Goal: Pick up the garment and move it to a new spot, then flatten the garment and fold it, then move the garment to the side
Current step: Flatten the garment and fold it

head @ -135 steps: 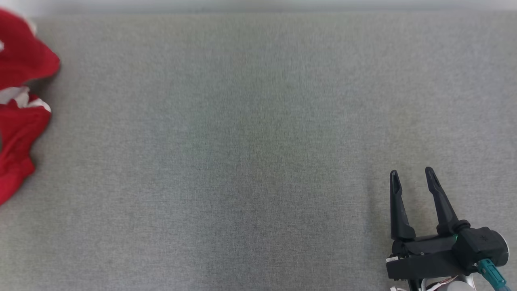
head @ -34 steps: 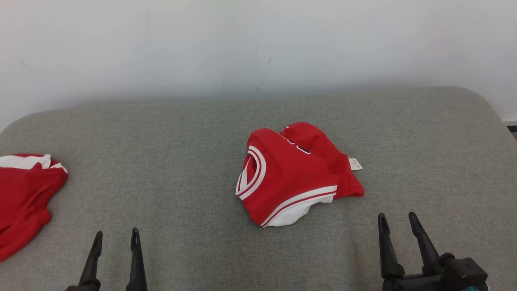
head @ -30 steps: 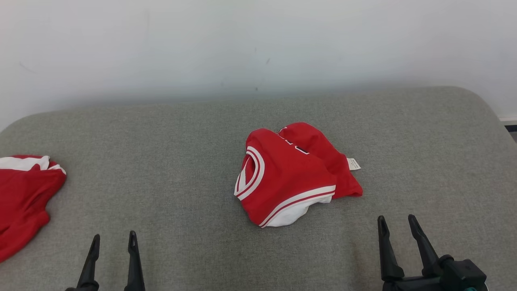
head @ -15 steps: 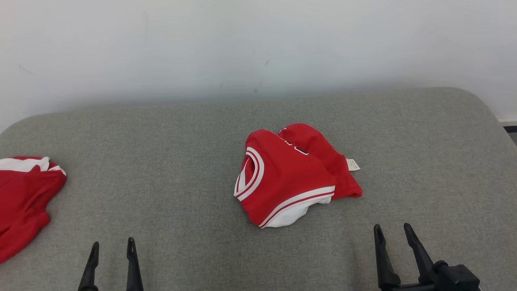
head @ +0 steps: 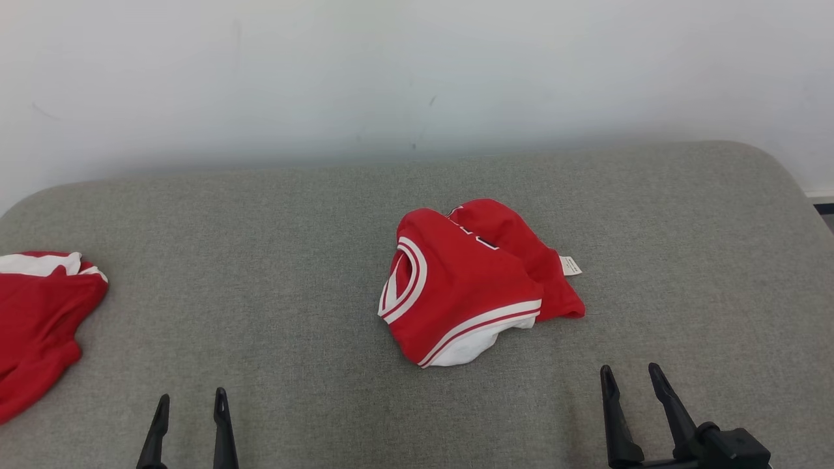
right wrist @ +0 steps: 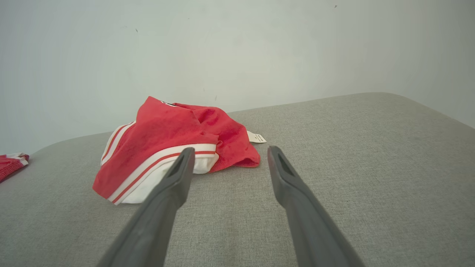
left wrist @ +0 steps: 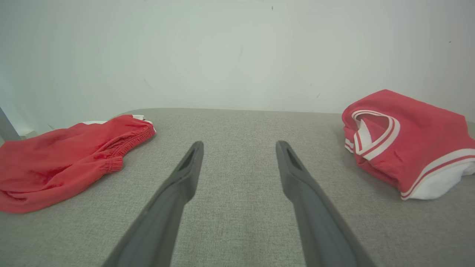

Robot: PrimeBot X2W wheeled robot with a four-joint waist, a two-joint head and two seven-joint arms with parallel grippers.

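Observation:
A red garment (head: 470, 283) with white stripes and a small white label lies crumpled in a heap at the middle of the grey padded surface (head: 287, 260). It also appears at the right in the left wrist view (left wrist: 404, 141) and left of centre in the right wrist view (right wrist: 170, 144). My left gripper (head: 192, 397) is open at the lower left, well short of the heap. My right gripper (head: 631, 374) is open at the lower right, a little nearer than the garment's right edge. Between the fingers of each gripper (left wrist: 239, 146) (right wrist: 229, 152) there is nothing.
A second red piece of clothing (head: 36, 319) with white trim lies at the surface's left edge, also seen in the left wrist view (left wrist: 70, 155). A pale wall (head: 417, 71) rises right behind the surface. The surface's right corner (head: 775, 169) is rounded.
Both grippers have drawn back slightly toward the bottom edge of the head view. The garment has not moved in the latest frames. Since the oldest frame the camera has turned, bringing more of the wall into view, and the garment has been moved from the left edge to the middle.

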